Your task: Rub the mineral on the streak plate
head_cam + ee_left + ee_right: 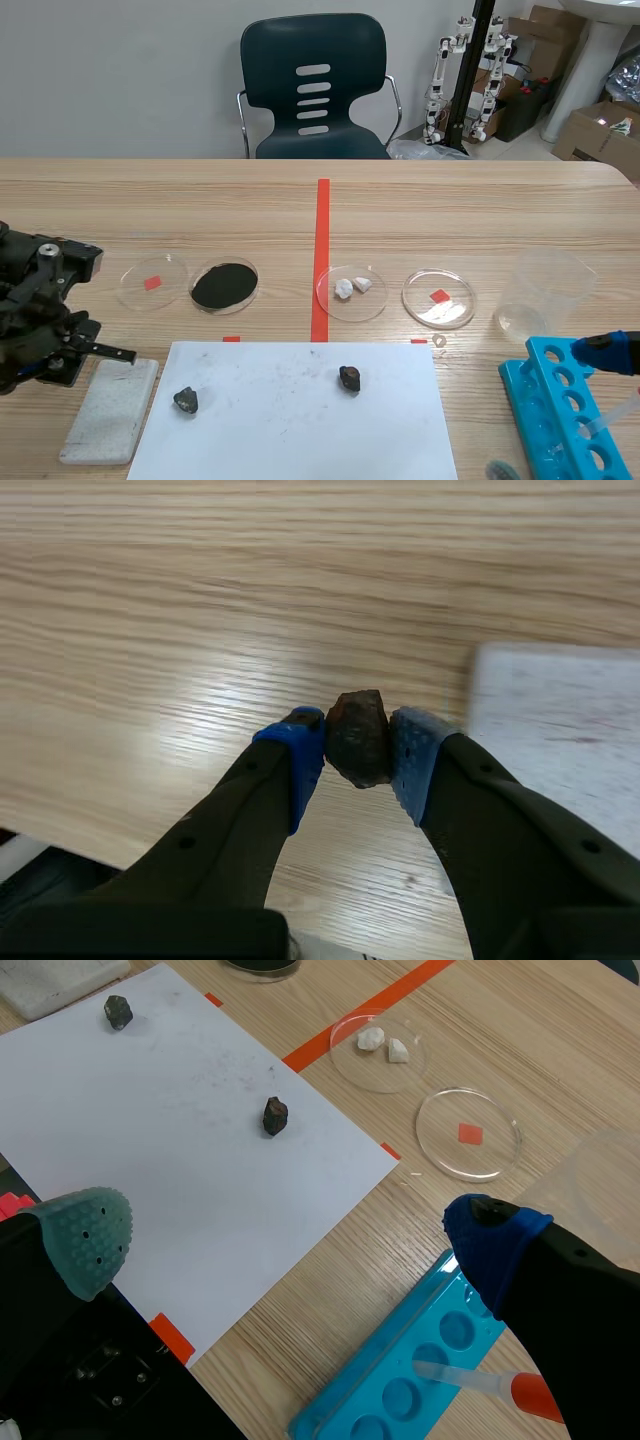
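The wooden table (500, 200) carries a white paper sheet (290, 420) at the robot's edge, its near side cut off from sight. The left arm sits low, just off the sheet's left side, and its bulk hides its own fingertips in the scene view. The blue tube rack (560, 410) to the sheet's right runs out of view too. The white streak plate (110, 410) lies flat just beside the sheet's left edge.

Of the right arm only a blue tip and a grey-green one show from the scene camera. Its wrist view shows the right gripper (288, 1240) spread wide and empty over the sheet's right corner and the rack.

The left gripper (357, 755) is clamped on the mineral (358, 738), a dark brownish lump pinched between the blue pads (300, 755). It is over bare wood, beside the plate's edge on the side away from the sheet. Whether it touches the wood I cannot tell.
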### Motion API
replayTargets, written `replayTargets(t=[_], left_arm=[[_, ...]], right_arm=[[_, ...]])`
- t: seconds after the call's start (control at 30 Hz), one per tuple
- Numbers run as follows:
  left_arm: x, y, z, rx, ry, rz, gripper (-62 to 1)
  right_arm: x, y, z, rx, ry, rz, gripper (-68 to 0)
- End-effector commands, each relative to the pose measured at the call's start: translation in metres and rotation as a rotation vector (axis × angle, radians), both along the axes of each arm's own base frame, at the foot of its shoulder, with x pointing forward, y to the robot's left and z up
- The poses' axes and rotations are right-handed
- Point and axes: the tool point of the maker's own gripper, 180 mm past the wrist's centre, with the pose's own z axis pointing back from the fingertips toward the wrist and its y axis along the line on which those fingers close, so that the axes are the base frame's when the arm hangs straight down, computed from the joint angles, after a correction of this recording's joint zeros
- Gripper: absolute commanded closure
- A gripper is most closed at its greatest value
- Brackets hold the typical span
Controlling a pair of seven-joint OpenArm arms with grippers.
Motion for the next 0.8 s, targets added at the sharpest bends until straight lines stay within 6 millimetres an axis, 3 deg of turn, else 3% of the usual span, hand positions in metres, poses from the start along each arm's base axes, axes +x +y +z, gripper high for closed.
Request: replayTargets(t=[0.0, 0.27, 0.43, 0.77], left_arm=[[0.005, 0.006, 0.006, 0.028, -0.02, 0.004, -11.0], [0.005, 0.015, 0.011, 0.058, -0.038, 0.017, -11.1], [0.004, 0.016, 0.028, 0.076, -0.108, -0.023, -11.1], [0.006, -0.028, 0.071, -0.055, -0.401, -0.158, -11.1]], right_arm=[[0.002, 0.005, 0.008, 0.03, -0.021, 0.007, -67.9], [0.002, 0.005, 0.008, 0.03, -0.021, 0.007, -67.9], [0.002, 0.005, 0.008, 0.03, -0.021, 0.007, -67.9], [0.002, 0.005, 0.008, 0.03, -0.021, 0.007, -67.9]])
